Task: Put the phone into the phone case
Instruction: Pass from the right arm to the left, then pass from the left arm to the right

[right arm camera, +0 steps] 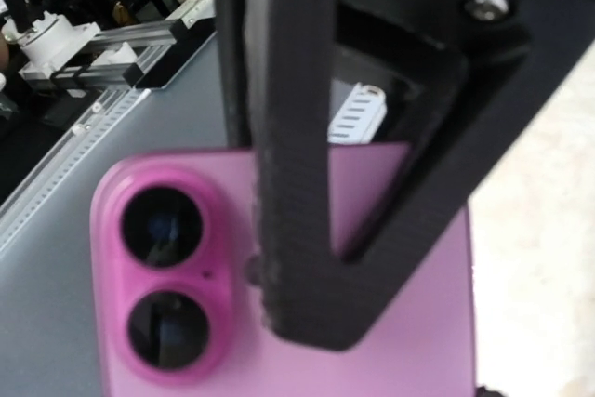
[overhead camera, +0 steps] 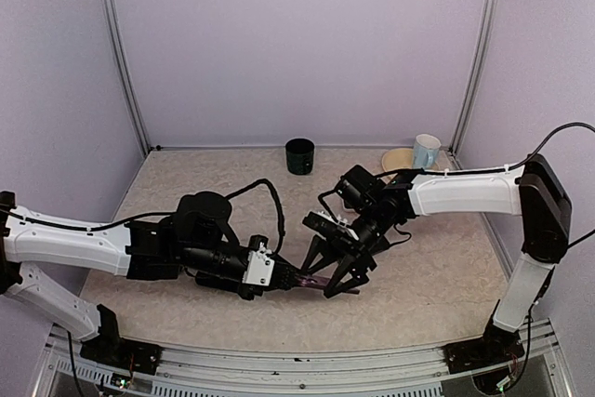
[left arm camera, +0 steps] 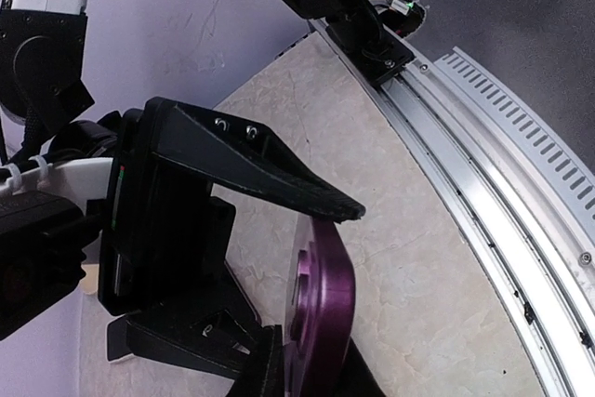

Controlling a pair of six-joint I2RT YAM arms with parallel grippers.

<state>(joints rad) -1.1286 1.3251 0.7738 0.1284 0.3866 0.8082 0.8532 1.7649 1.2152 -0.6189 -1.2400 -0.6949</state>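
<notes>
The pink phone (overhead camera: 314, 282) sits low in the middle of the top view, just in front of the two arm bases, held edge-on in the air over the table (overhead camera: 186, 192). The left gripper (overhead camera: 290, 278) comes in from the left with its jaws narrow, clamped on the phone's near end. The right gripper (overhead camera: 325, 278) reaches down from the right with its jaws spread wide, straddling the phone. In the right wrist view, one black finger (right arm camera: 288, 183) crosses the phone's back beside the twin camera lenses (right arm camera: 163, 271). Whether that finger touches the phone, I cannot tell.
</notes>
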